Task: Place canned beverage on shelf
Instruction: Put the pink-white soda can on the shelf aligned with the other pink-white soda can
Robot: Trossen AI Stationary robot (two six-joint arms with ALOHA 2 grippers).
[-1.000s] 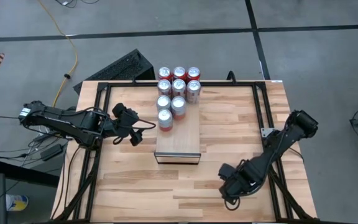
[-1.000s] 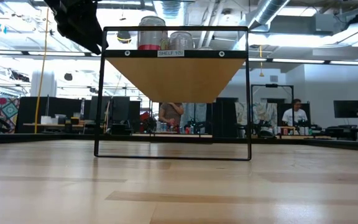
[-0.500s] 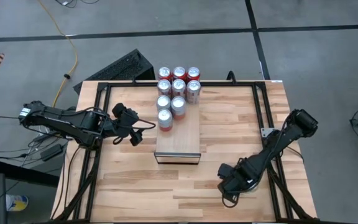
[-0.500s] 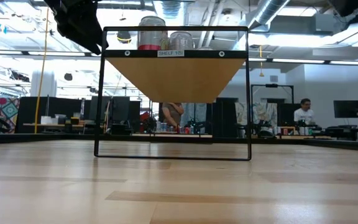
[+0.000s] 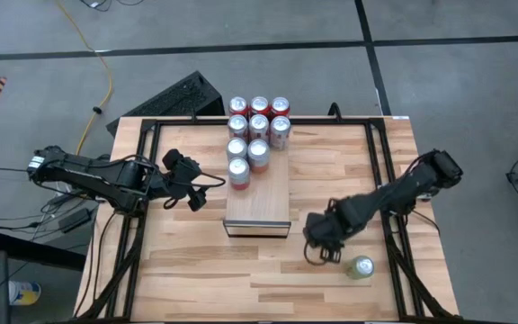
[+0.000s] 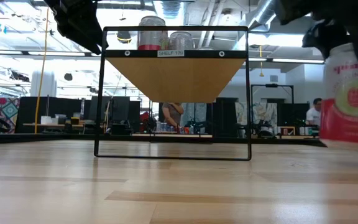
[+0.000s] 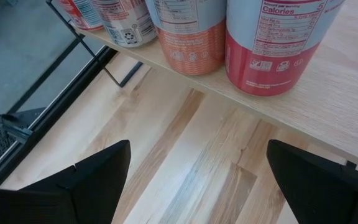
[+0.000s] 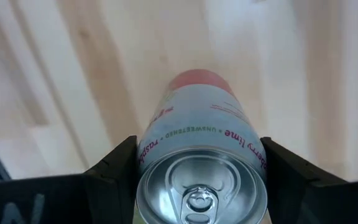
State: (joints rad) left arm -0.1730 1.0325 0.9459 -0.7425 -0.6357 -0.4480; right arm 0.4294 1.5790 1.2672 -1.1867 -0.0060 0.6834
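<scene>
The right tool (image 8: 197, 142) is clamped on a pale, pink-banded aluminium beverage can (image 8: 201, 155), one dark finger (image 8: 114, 171) pressed to each side just below the silver lid. In the high view this beverage can (image 5: 360, 267) sits over the near right part of the light butcher-block wooden counter (image 5: 196, 270), well apart from the shelf. In the low view its base seems to hang just clear of the wood, though that is a judgement from the angle.

The long, narrow raised shelf (image 5: 259, 205) with a light wood top and dark front edge stands at the middle of the counter. Its far end carries rows of upright cans (image 5: 259, 124), with a single front can (image 5: 238, 171) nearest the bare stretch.

The left tool (image 5: 200, 191) waits just beside the shelf's left edge, its fingers (image 7: 98, 180) spread apart with nothing between them.

The step in hand looks like the carry: the grasp is made and placement is not yet done. The next move would call for raising the can above shelf height and bringing it in over the bare wood beside or in front of the front can. It should stay upright and be lowered without nudging its neighbours. The crowded rows leave little sideways room for the fingers.
</scene>
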